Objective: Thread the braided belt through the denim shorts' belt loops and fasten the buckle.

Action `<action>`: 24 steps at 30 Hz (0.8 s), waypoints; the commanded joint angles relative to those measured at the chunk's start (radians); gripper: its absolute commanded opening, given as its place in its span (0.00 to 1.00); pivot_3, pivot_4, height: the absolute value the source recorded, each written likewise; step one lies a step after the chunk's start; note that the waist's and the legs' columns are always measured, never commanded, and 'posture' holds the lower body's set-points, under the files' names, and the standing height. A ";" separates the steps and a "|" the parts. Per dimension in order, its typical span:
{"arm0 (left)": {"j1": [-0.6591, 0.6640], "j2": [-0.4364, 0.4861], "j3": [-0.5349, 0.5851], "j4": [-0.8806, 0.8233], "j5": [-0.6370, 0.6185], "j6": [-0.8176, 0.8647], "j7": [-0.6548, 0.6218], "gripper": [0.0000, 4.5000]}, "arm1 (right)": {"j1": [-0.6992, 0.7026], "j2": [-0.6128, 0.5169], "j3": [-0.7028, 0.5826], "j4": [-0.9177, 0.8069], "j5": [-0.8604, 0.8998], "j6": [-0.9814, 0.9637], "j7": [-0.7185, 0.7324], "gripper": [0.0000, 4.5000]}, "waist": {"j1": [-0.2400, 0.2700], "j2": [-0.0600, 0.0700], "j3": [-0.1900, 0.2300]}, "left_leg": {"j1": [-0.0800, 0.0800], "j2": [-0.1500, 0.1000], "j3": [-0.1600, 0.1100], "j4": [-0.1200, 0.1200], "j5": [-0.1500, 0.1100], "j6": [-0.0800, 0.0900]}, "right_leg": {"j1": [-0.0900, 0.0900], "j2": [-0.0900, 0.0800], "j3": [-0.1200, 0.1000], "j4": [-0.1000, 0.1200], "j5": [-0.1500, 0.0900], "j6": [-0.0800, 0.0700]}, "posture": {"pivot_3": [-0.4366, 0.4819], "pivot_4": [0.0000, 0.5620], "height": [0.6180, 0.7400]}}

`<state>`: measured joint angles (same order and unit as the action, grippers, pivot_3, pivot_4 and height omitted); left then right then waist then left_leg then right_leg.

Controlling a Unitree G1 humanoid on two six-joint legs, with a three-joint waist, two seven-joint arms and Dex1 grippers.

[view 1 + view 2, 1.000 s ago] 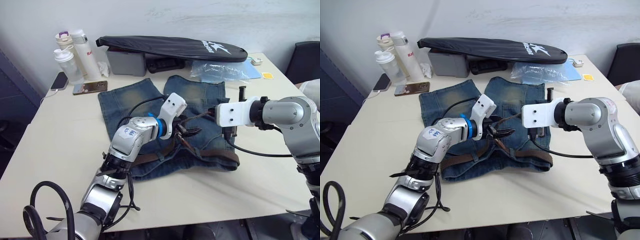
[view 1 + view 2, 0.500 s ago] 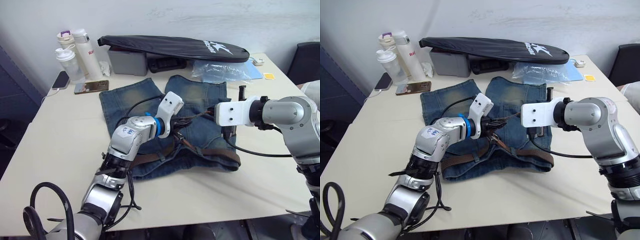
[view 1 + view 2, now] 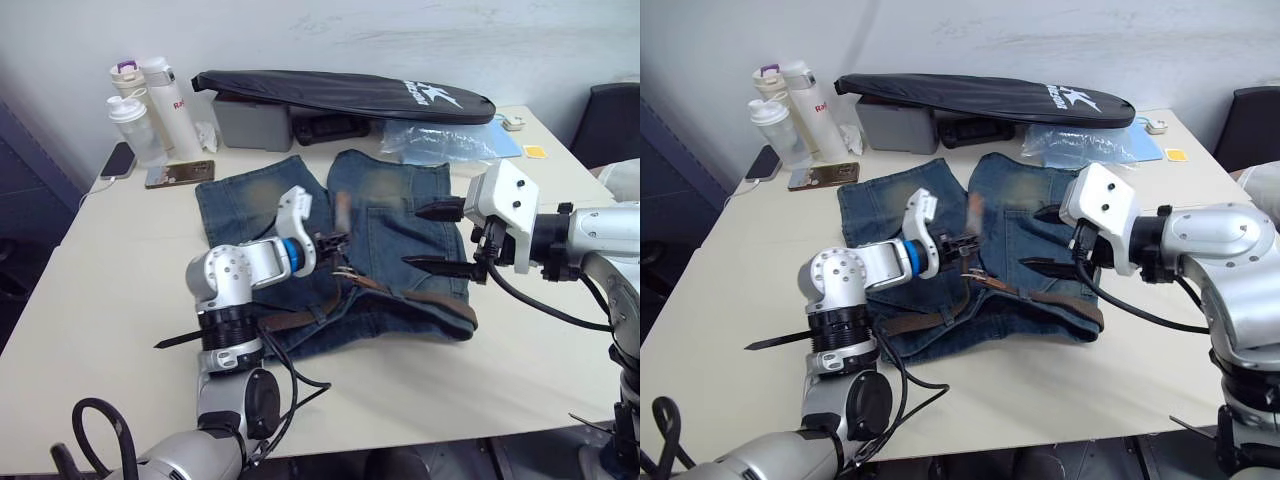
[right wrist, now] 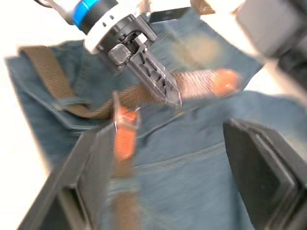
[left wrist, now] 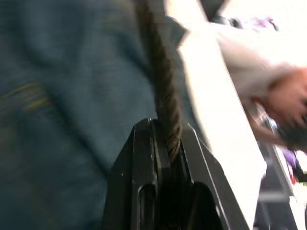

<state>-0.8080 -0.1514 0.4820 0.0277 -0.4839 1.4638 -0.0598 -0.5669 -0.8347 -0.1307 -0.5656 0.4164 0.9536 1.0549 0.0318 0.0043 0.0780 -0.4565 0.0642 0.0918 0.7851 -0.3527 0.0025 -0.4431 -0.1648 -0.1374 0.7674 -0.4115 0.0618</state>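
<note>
Denim shorts point(image 3: 400, 215), faded blue, lie flat mid-table, waistband nearest; braided belt point(image 3: 440, 300) runs along the waistband.

Head views: left gripper point(image 3: 335, 240) over the shorts' centre, fingers pinched on a belt section. Right gripper point(image 3: 437, 237) hovers above the right leg, fingers spread, holding nothing.

Left wrist view: black fingers point(image 5: 144, 163) clamped on the braided strap.

Right wrist view: belt passes under a loop; an orange-tan end point(image 4: 125, 139), probably the leather, is blurred.
</note>
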 commanded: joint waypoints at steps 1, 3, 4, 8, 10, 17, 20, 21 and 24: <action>0.013 -0.169 0.115 -0.075 -0.043 0.070 0.075 0.00 | 0.021 0.037 -0.045 -0.058 0.106 0.092 -0.066 0.86 | -0.001 0.000 0.000 | 0.000 0.000 0.000 0.000 0.000 0.000 | 0.000 0.000 0.000 0.000 0.000 0.000 | 0.48 0.27 0.03; 0.003 -0.215 0.206 -0.104 -0.056 0.101 0.119 0.00 | 0.053 0.078 -0.019 -0.039 0.104 0.086 -0.119 0.86 | -0.002 0.000 0.000 | 0.001 0.000 0.000 -0.001 0.000 0.000 | -0.001 0.001 -0.001 0.000 0.000 0.000 | 0.48 0.27 0.03; -0.003 -0.232 0.239 -0.113 -0.065 0.110 0.136 0.00 | 0.060 0.097 -0.014 -0.031 0.115 0.089 -0.138 0.86 | -0.002 -0.001 0.000 | 0.002 0.000 0.000 -0.001 0.000 0.000 | -0.001 0.002 -0.001 0.000 0.000 0.000 | 0.48 0.27 0.03; -0.037 -0.272 0.337 -0.137 -0.092 0.146 0.187 0.00 | 0.063 0.163 0.020 0.022 0.128 0.097 -0.210 0.60 | -0.003 -0.001 0.000 | 0.002 0.000 0.001 -0.002 0.000 -0.001 | -0.001 0.001 -0.001 0.000 0.001 0.001 | 0.48 0.27 0.03; -0.062 -0.295 0.402 -0.132 -0.125 0.151 0.214 0.00 | 0.064 0.186 0.070 0.063 0.117 0.080 -0.227 0.42 | -0.004 -0.001 0.000 | 0.004 0.000 0.001 -0.001 0.000 -0.002 | -0.001 0.002 -0.001 0.000 0.001 0.003 | 0.48 0.27 0.03; -0.075 -0.309 0.458 -0.105 -0.222 0.151 0.290 0.00 | -0.012 0.252 0.215 0.219 0.059 -0.029 -0.242 0.01 | -0.007 -0.001 0.000 | 0.004 0.000 0.001 -0.002 -0.002 -0.005 | -0.002 0.002 -0.001 0.000 0.005 0.008 | 0.48 0.27 0.03; -0.072 -0.312 0.457 -0.092 -0.267 0.151 0.315 0.00 | -0.042 0.279 0.265 0.270 0.030 -0.073 -0.242 0.01 | -0.008 0.000 -0.001 | 0.004 0.000 0.001 -0.002 -0.002 -0.006 | -0.002 0.002 -0.001 0.000 0.005 0.010 | 0.48 0.27 0.03; -0.069 -0.310 0.451 -0.086 -0.282 0.151 0.321 0.00 | -0.049 0.289 0.277 0.284 0.024 -0.085 -0.242 0.01 | -0.008 0.000 -0.001 | 0.004 0.000 0.001 -0.002 -0.002 -0.007 | -0.002 0.002 -0.001 0.000 0.005 0.010 | 0.48 0.27 0.03; -0.050 -0.293 0.407 -0.070 -0.333 0.151 0.340 0.00 | -0.060 0.319 0.298 0.327 0.012 -0.117 -0.240 0.01 | -0.008 0.000 -0.001 | 0.003 0.000 0.001 -0.002 -0.002 -0.009 | -0.002 0.002 -0.001 0.000 0.005 0.010 | 0.48 0.27 0.03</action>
<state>-0.8252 -0.1606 0.9162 -0.0301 -0.7561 1.6202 0.2700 -0.6045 -0.5246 0.1648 -0.2407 0.4340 0.8723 0.8134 0.0242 0.0042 0.0773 -0.4536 0.0641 0.0926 0.7832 -0.3546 -0.0062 -0.4452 -0.1625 -0.1388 0.7679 -0.4061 0.0718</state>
